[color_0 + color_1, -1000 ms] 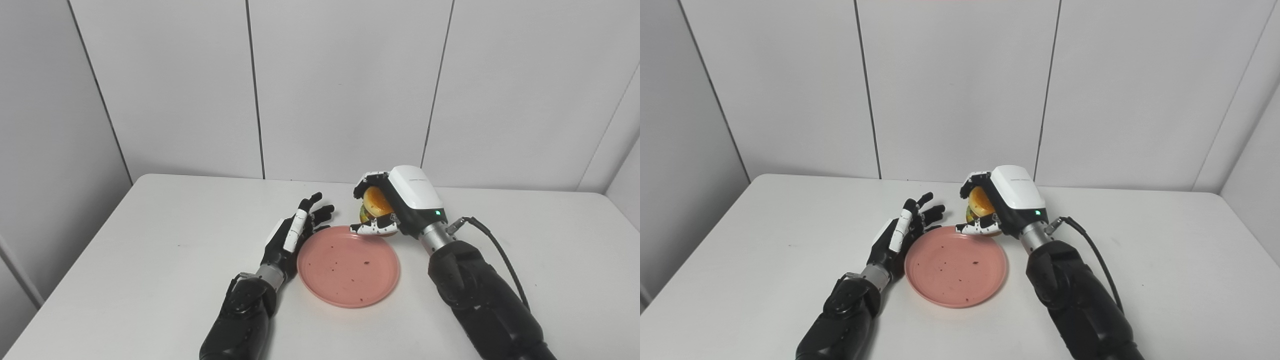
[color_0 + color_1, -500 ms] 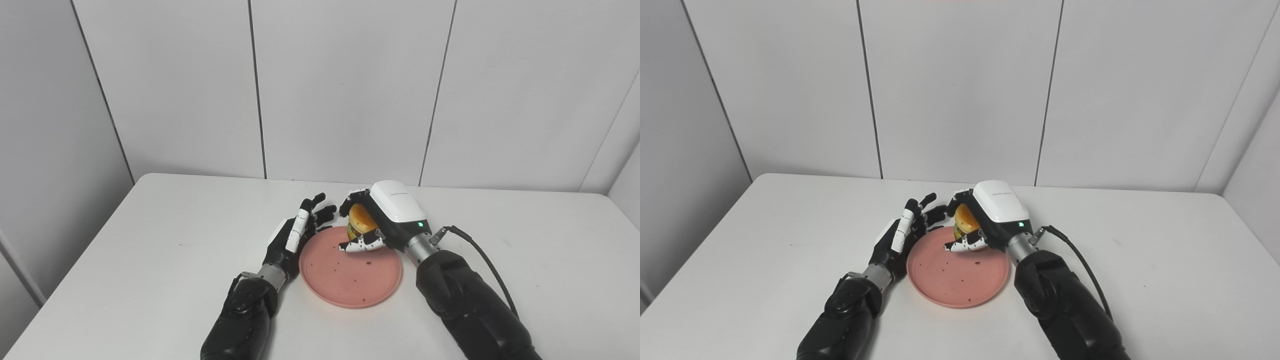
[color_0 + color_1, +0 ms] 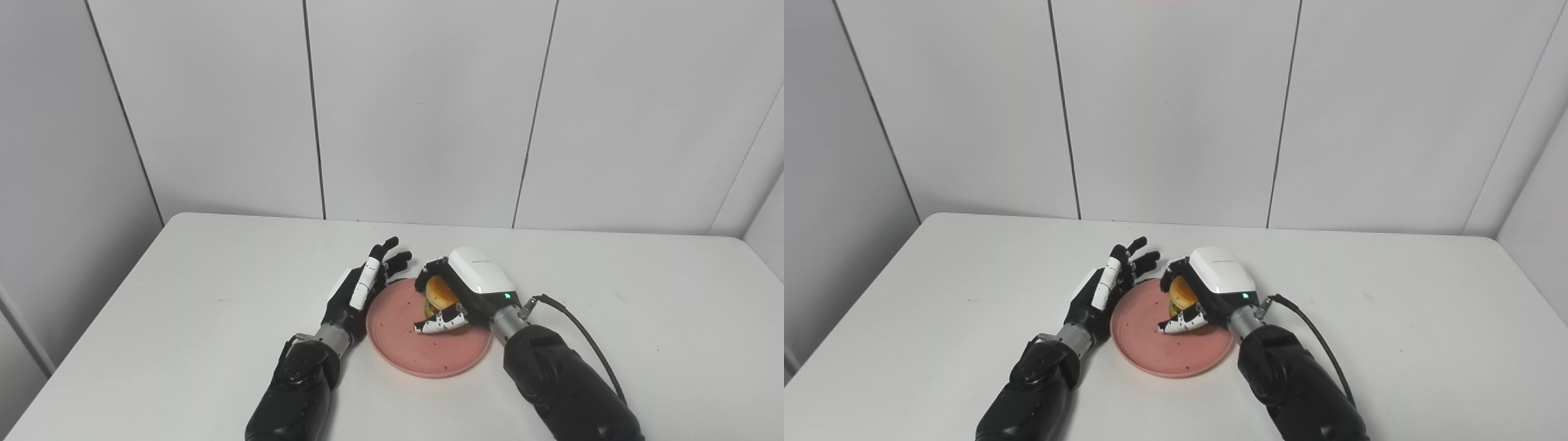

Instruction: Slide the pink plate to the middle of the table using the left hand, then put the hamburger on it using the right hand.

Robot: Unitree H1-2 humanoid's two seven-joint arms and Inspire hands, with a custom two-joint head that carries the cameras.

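The pink plate lies flat near the middle of the white table, speckled with dark crumbs. My right hand is low over the plate's far right part, shut on the hamburger, whose yellow bun shows between fingers and thumb. Whether the hamburger touches the plate I cannot tell. My left hand rests open at the plate's left rim, fingers spread and pointing away from me. In the right eye view the same hamburger sits inside the right hand over the plate.
A black cable runs from the right wrist along the forearm. Grey wall panels stand behind the table's far edge. Bare table surface stretches to the left and right of both arms.
My right hand has carried the hamburger toward me and down, from beyond the plate's far rim to low over the plate. The left hand has stayed by the rim.
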